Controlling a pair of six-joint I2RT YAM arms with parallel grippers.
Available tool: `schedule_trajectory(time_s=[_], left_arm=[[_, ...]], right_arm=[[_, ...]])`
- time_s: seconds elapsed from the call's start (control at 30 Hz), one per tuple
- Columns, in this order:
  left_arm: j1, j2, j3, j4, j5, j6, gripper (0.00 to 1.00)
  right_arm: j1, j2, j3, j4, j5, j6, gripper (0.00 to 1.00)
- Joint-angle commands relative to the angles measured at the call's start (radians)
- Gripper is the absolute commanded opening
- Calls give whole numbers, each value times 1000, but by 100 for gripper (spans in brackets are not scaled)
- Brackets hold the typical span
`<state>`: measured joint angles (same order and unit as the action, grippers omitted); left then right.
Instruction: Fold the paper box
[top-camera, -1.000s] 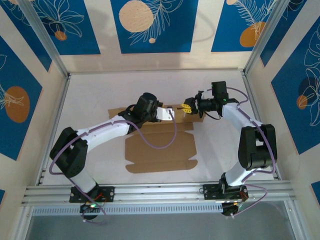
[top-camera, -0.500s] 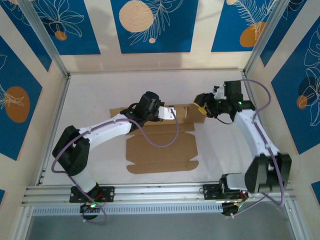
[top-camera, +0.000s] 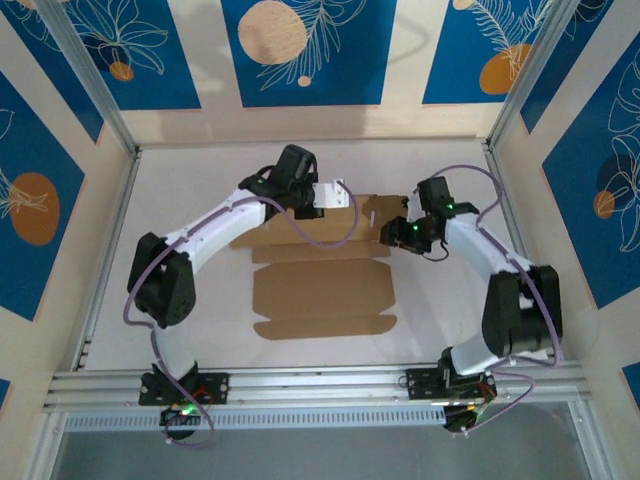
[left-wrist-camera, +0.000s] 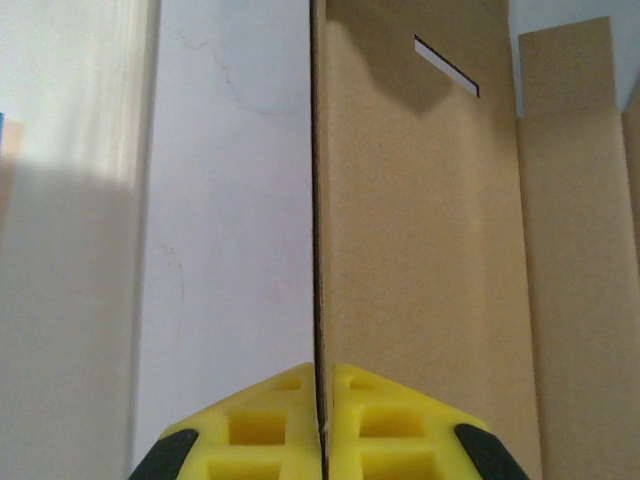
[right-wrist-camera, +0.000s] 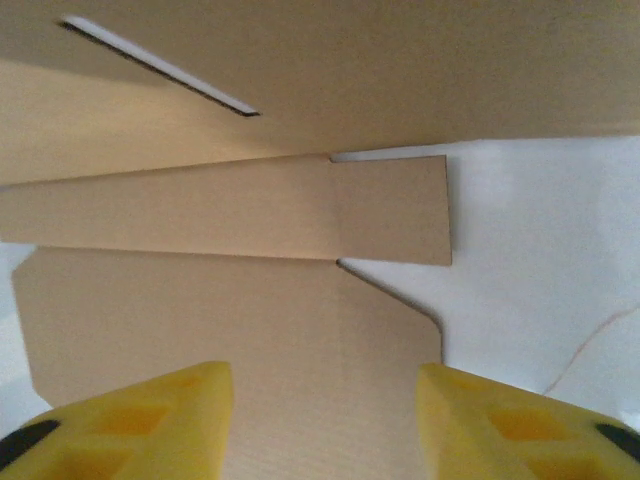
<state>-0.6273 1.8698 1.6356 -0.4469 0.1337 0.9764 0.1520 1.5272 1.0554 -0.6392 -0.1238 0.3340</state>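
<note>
Item: paper box (top-camera: 320, 290), plain brown cardboard, die-cut sheet with flaps and rounded corners, unmarked. Location: middle of the white worktop (top-camera: 200, 180), between the two arms; near panels lie flat and open toward the arm bases, far panel lies at the back edge of the sheet, with a narrow slit (left-wrist-camera: 446, 66) cut through it. Left end effector (left-wrist-camera: 322, 425): yellow fingers pressed together on a thin cardboard edge of the sheet, seen edge-on as a dark line running straight away from the wrist camera; white worktop to one side of that line, brown panel to the other. The pinched flap appears to stand up from the rest, though the overhead view is too coarse to confirm the angle. Right end effector (right-wrist-camera: 325, 410): jaws parted wide, nothing between them, poised just over a flap with a rounded corner at the sheet's right end, near the slit panel.
</note>
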Motion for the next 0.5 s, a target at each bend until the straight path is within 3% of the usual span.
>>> schedule_trajectory(time_s=[0.0,0.23,0.47], left_arm=[[50,80,114,-155,153,-33,0],[97,182,173,-144,171,-56,0],[129,188,123,-59,171,-104,0]], right_arm=[[6,122,103,-106,29,-117,59],[13,318,244,-196,3,-140,72],[27,421,288,-208,-86,-105,74]])
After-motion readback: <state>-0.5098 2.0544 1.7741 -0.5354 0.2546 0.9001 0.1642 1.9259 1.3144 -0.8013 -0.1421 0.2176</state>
